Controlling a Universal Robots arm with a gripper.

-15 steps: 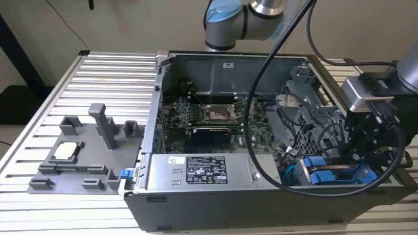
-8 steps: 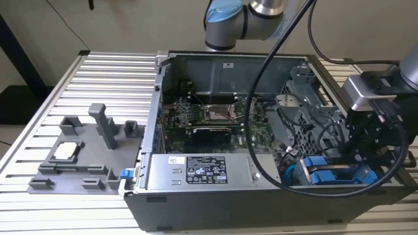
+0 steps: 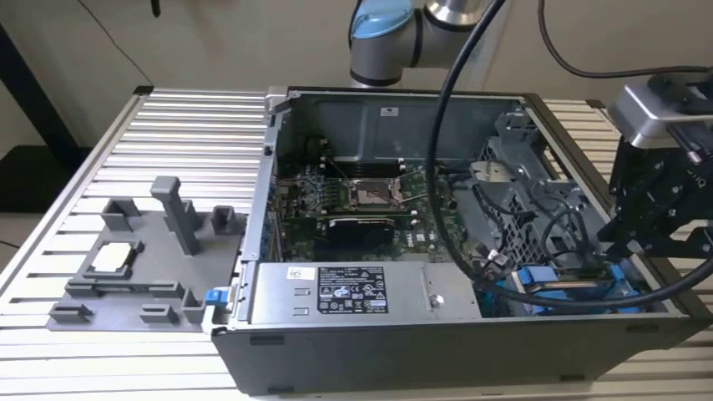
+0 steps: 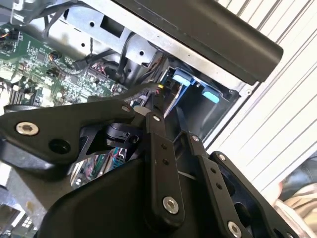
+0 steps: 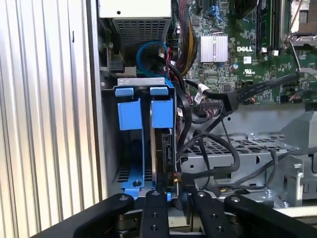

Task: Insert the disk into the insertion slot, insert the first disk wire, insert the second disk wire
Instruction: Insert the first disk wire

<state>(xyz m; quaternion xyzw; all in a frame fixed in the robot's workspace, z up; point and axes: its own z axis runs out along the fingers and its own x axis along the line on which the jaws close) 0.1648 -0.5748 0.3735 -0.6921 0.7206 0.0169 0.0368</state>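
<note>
I see the computer case (image 3: 368,355) lying open on the desk (image 3: 189,117), with a parts fixture (image 3: 134,276) beside it on the exterior view's left. Inside, the power supply (image 3: 351,292) sits before the motherboard (image 3: 368,209). In the first wrist view the disk (image 5: 162,119) stands just beside the other carrier (image 5: 130,116), with the gripper (image 5: 176,198) at its end.

My table (image 3: 189,125) is bare ribbed metal, pale under even light. Beyond it I see a plain beige wall (image 3: 245,42).

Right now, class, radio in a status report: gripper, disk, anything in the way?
Gripper low at bay. Disk on edge in bay, beside other carrier. Black cables close alongside disk.
</note>
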